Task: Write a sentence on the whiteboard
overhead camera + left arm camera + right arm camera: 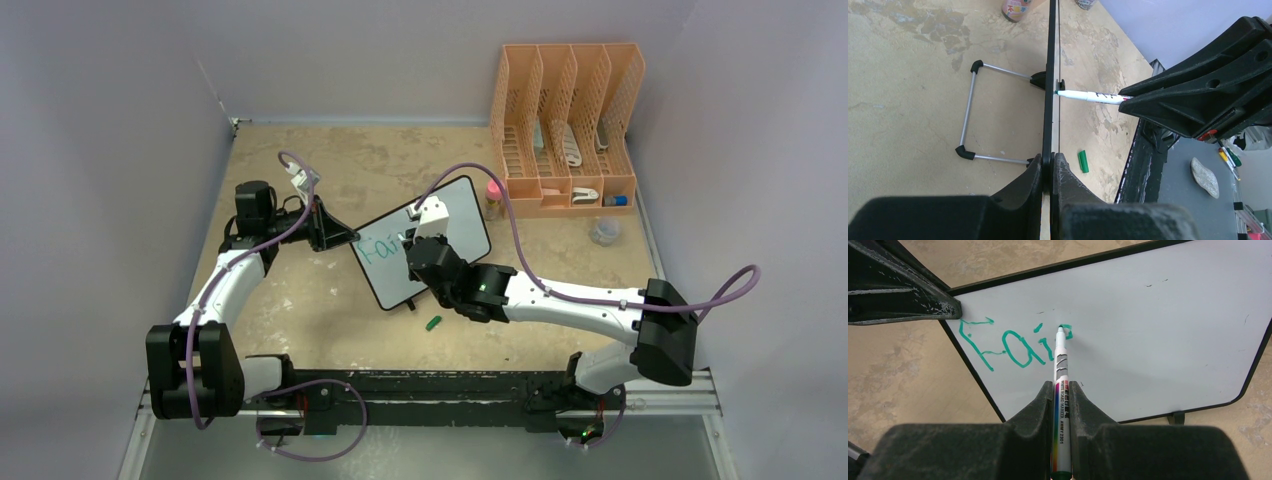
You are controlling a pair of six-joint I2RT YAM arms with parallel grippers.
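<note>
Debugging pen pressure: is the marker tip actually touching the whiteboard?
Touching. Left wrist view, board edge-on: the marker tip meets the whiteboard face with no gap.

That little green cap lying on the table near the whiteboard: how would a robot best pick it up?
Probably straight down from above, pinching the green cap across its narrow middle. It lies flat on the table, long and slim, so its two long sides are free to close on.
</note>
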